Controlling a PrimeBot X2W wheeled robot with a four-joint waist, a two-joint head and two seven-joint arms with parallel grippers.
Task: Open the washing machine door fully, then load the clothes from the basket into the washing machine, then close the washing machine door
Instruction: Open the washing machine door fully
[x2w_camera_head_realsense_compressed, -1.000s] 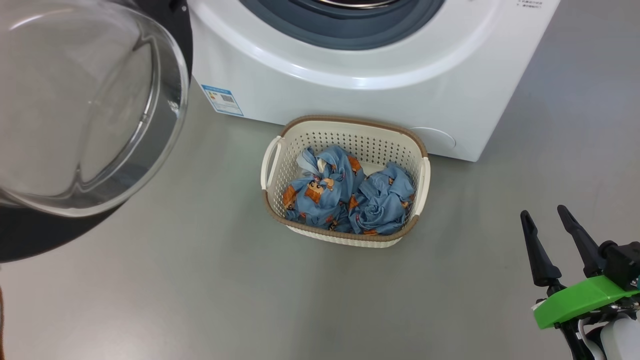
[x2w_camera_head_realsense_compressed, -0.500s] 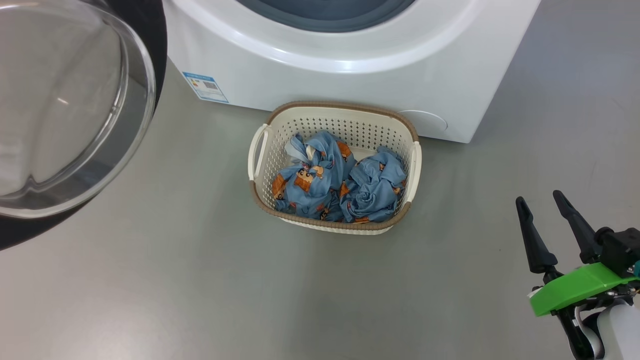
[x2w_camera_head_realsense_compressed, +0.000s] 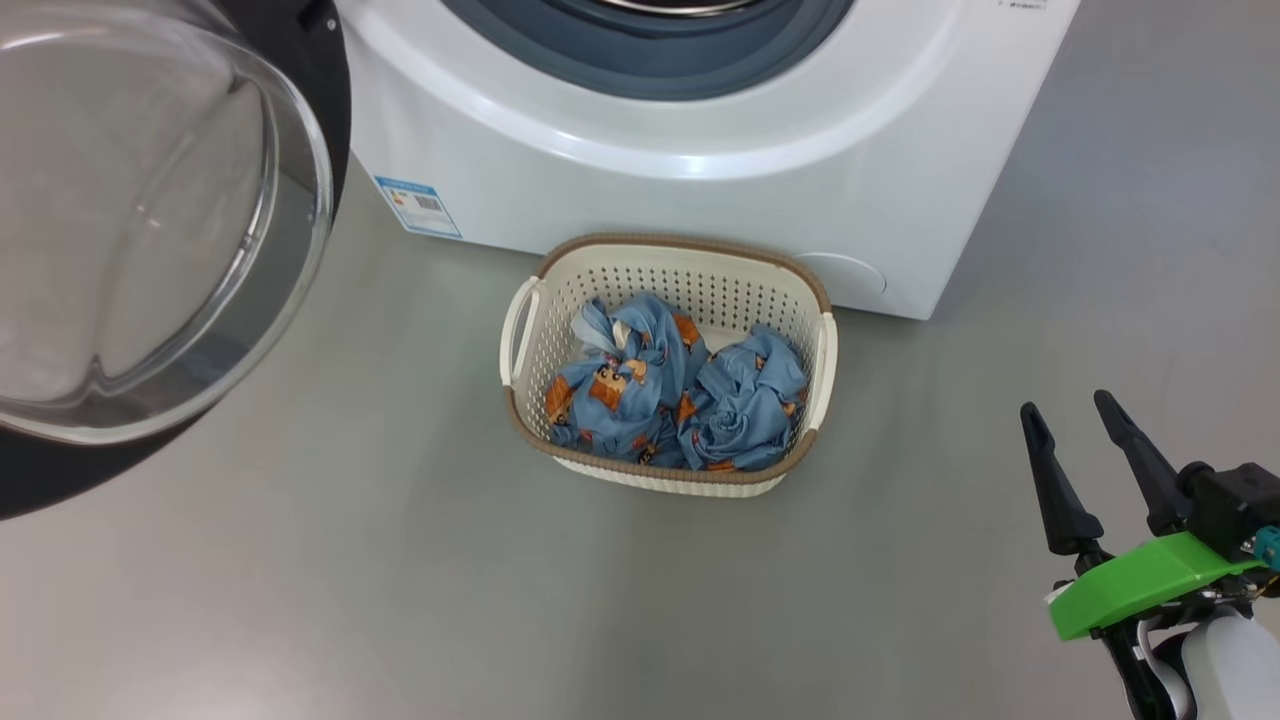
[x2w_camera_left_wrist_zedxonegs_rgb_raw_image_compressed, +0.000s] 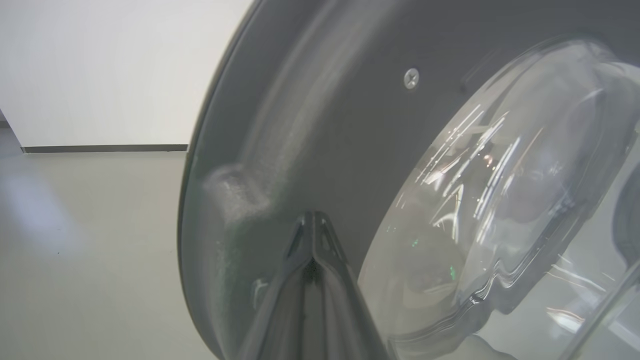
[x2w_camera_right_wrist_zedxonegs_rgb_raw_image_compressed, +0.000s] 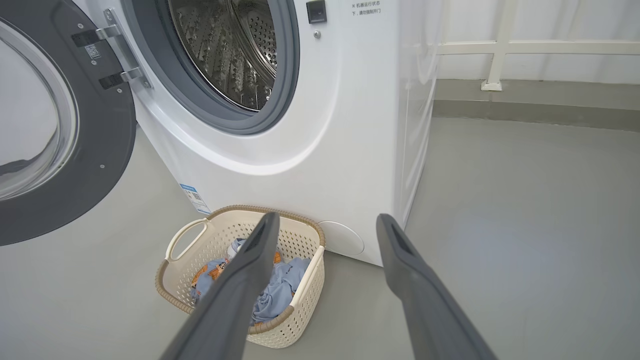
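The washing machine door (x2w_camera_head_realsense_compressed: 150, 220) stands swung open at the left, its glass bowl bulging out of a black rim. My left gripper (x2w_camera_left_wrist_zedxonegs_rgb_raw_image_compressed: 312, 216) is shut, empty, its tips at the door's dark inner rim (x2w_camera_left_wrist_zedxonegs_rgb_raw_image_compressed: 325, 125); whether they touch it I cannot tell. The white washing machine (x2w_camera_head_realsense_compressed: 700, 190) shows its grey gasket and steel drum (x2w_camera_right_wrist_zedxonegs_rgb_raw_image_compressed: 225, 50). In front of it on the floor sits the cream basket (x2w_camera_head_realsense_compressed: 680, 243) with two bundles of blue bear-print clothes (x2w_camera_head_realsense_compressed: 620, 385). My right gripper (x2w_camera_head_realsense_compressed: 1066, 404) hangs open and empty, right of the basket (x2w_camera_right_wrist_zedxonegs_rgb_raw_image_compressed: 215, 240).
Grey floor (x2w_camera_head_realsense_compressed: 350, 560) spreads all round the basket. A blue label (x2w_camera_head_realsense_compressed: 418, 205) is stuck low on the machine's front. Right of the machine a white railing (x2w_camera_right_wrist_zedxonegs_rgb_raw_image_compressed: 495, 50) runs along a low kerb. A white wall (x2w_camera_left_wrist_zedxonegs_rgb_raw_image_compressed: 100, 65) stands beyond the door.
The head camera has shifted, so the whole picture moved up and back down, ending slightly to the left. Door, basket, clothes and right gripper keep their places relative to each other.
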